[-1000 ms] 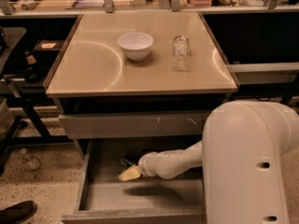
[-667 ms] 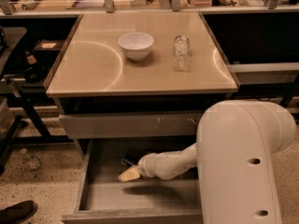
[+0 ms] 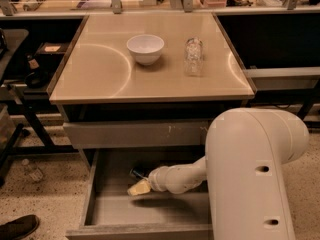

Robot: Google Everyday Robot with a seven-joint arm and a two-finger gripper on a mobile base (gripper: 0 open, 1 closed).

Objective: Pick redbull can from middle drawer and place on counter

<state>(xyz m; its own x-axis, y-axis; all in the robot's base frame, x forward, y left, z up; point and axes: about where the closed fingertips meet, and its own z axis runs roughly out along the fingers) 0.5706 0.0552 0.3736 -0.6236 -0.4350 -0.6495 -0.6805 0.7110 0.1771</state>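
The gripper [image 3: 139,187] sits low inside the open middle drawer [image 3: 150,211], at the end of a pale forearm that reaches in from the bulky white arm housing [image 3: 250,174] to the right of the jaws. The tip shows as a yellowish wedge pointing left, close above the smooth grey drawer floor. I cannot tell whether the jaws are open, closed or gripping anything. Just behind the jaws, towards the back of the drawer and touching or nearly touching them, a small dark cylinder with a bright glint shows; this appears to be the redbull can [image 3: 136,173], mostly hidden by the wrist, so how it lies is unclear. Directly above the jaws is the closed upper drawer front [image 3: 125,134], grey with white scuff marks to the right of them. Higher still, well apart from the jaws, the glossy beige worktop [image 3: 95,79] carries a white bowl [image 3: 145,48] roughly in line with the jaws and a clear bottle [image 3: 193,56] lying off to their right, near the bowl but not touching it. Far to the left of the jaws, on the speckled floor, are a dark shoe [image 3: 17,227] and a small bottle [image 3: 32,170].
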